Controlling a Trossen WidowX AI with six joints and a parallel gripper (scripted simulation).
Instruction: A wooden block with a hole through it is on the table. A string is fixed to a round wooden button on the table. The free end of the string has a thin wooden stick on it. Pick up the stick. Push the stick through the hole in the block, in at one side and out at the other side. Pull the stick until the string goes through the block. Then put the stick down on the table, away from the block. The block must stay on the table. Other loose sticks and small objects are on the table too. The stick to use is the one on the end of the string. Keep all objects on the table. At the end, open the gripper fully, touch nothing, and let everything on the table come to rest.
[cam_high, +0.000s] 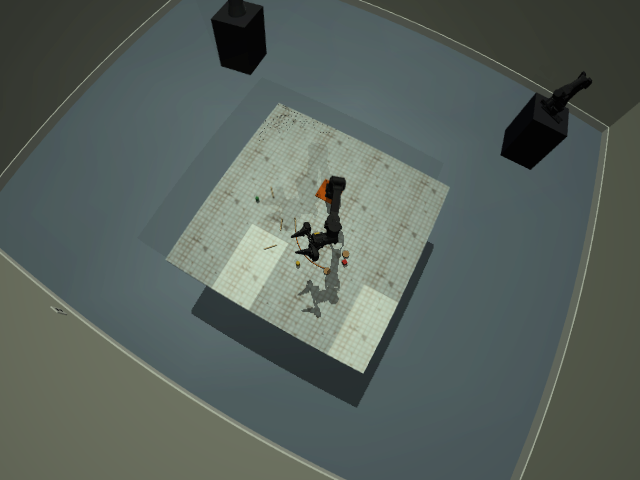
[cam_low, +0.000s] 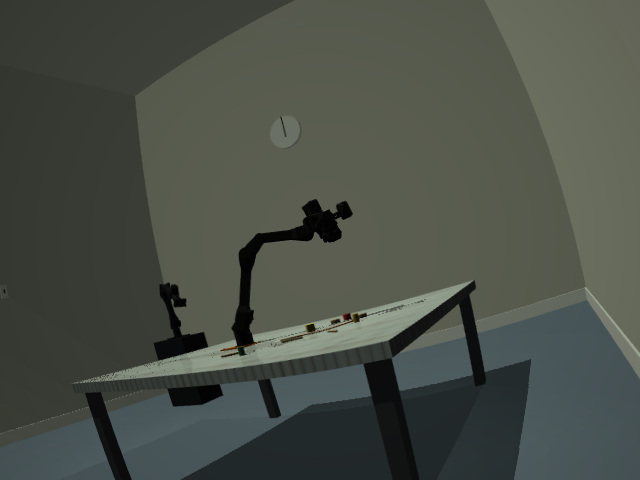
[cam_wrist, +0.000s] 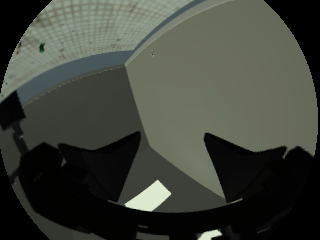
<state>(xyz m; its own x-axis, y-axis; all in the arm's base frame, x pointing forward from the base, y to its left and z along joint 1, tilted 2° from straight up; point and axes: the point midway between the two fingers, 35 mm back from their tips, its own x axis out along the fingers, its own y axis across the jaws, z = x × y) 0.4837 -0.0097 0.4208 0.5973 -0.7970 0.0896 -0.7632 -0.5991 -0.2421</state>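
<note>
My gripper (cam_high: 294, 244) (cam_low: 336, 220) (cam_wrist: 172, 135) is open and empty, high above the table, its fingers pointing sideways. In the top view, the orange string (cam_high: 299, 248) curves from the round button (cam_high: 326, 270) (cam_low: 363, 314), passes under the fingers in that view, and runs to the thin stick (cam_high: 295, 222) at its free end. Its join to the stick is too small to see. A small tan piece (cam_high: 345, 254) (cam_low: 336, 321) beside the red object looks like the block; its hole cannot be made out. The string is not seen through it.
Loose sticks (cam_high: 270, 246) (cam_high: 281, 224) (cam_high: 271, 192) lie left of the string in the top view. Small objects are red (cam_high: 344, 262) (cam_low: 346, 316), yellow (cam_high: 297, 263) (cam_low: 355, 317), green (cam_high: 257, 198) (cam_low: 241, 350) (cam_wrist: 42, 47), and another yellow (cam_low: 310, 327). An orange patch (cam_high: 322, 191) is at the arm's base.
</note>
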